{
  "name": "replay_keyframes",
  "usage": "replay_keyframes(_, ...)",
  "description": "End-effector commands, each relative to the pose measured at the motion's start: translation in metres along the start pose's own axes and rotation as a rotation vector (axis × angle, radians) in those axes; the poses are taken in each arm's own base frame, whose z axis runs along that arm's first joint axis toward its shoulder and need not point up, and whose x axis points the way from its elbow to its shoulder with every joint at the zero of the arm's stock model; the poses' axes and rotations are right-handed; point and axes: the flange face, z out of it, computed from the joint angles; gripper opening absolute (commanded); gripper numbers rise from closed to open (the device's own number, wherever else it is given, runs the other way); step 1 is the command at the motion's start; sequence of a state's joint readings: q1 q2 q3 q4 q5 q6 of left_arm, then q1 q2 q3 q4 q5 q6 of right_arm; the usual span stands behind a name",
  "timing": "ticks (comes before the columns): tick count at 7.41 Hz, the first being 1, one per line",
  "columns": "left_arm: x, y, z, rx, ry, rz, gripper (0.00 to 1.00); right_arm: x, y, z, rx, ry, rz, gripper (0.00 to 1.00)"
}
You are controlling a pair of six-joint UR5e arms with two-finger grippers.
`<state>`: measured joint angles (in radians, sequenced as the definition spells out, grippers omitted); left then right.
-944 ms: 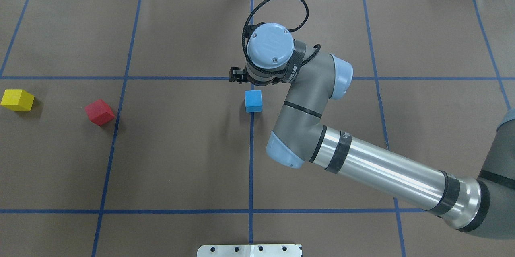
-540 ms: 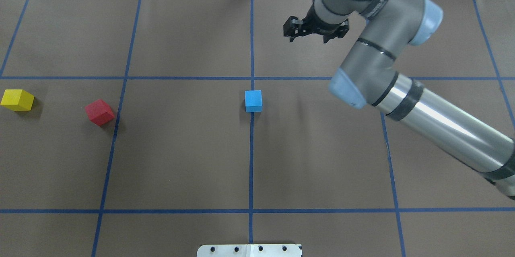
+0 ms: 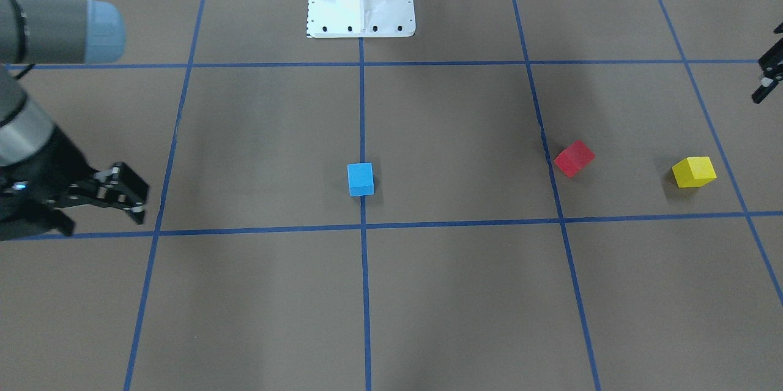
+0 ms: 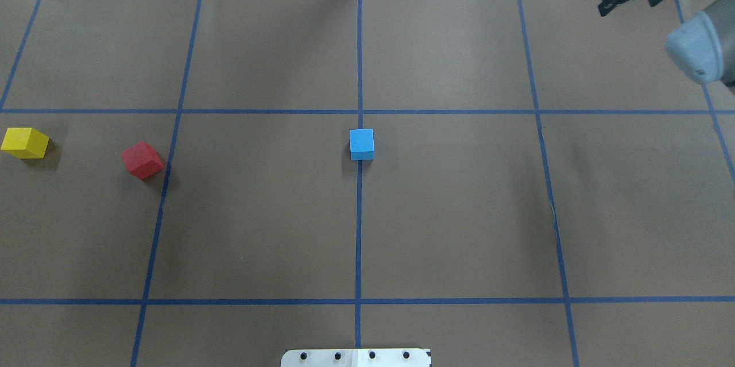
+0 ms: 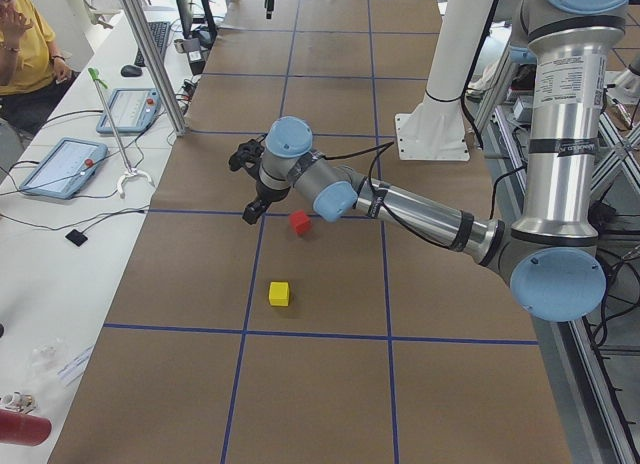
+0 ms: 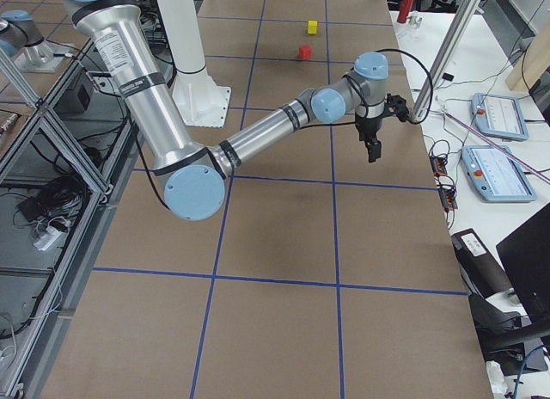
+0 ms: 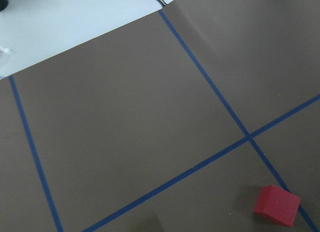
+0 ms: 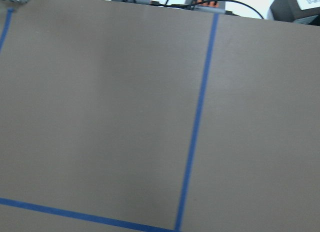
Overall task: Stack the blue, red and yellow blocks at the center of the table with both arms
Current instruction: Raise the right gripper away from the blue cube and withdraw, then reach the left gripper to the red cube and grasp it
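The blue block [image 4: 362, 144] sits at the centre of the table [image 4: 258, 229], apparently as the stack's base. The red block [image 4: 142, 160] and yellow block [image 4: 24, 143] lie far left, so the left gripper [image 5: 247, 189] hovers near red; its jaws stand wide open. The right gripper [image 3: 101, 223] hangs aside, jaws apart and empty.

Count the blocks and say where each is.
3. The blue block sits at center; the red block lies toward the robot's left; the yellow block lies farther left.
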<state>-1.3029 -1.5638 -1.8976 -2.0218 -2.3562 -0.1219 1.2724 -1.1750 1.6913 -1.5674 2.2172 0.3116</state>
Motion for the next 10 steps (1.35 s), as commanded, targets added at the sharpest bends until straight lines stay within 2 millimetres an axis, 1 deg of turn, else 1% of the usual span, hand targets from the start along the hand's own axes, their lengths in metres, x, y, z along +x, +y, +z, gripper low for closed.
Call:
replay_keyframes(1,0.047,0.002,0.052,-0.053,0.041,0.097,1.0,0.135,0.071,-0.022,-0.021,-0.033,-0.092,1.0)
replay_keyframes(2,0.072,0.005,0.083,-0.068,0.005,0.155,1.0,0.172,0.098,-0.027,-0.023,-0.018,-0.103,1.0)
replay_keyframes(3,0.093,0.006,0.112,-0.076,0.001,0.202,1.0,0.183,0.107,-0.028,-0.023,-0.013,-0.1,1.0)
replay_keyframes(4,0.096,0.017,0.143,-0.09,0.028,0.232,1.0,0.185,0.11,-0.027,-0.026,-0.015,-0.096,1.0)
replay_keyframes(5,0.09,0.019,0.173,-0.078,0.046,0.252,1.0,0.185,0.11,-0.027,-0.026,-0.014,-0.095,1.0)
replay_keyframes(6,0.091,0.002,0.191,-0.072,0.053,0.243,1.0,0.186,0.11,-0.027,-0.026,-0.013,-0.093,1.0)
replay_keyframes(7,0.097,-0.002,0.206,-0.089,0.063,0.242,1.0,0.186,0.11,-0.027,-0.025,-0.013,-0.094,1.0)
replay_keyframes(8,0.098,0.003,0.216,-0.106,0.068,0.246,1.0,0.186,0.11,-0.027,-0.026,-0.013,-0.093,1.0)
replay_keyframes(10,0.107,0.004,0.221,-0.114,0.079,0.251,1.0,0.186,0.111,-0.027,-0.026,-0.012,-0.093,1.0)
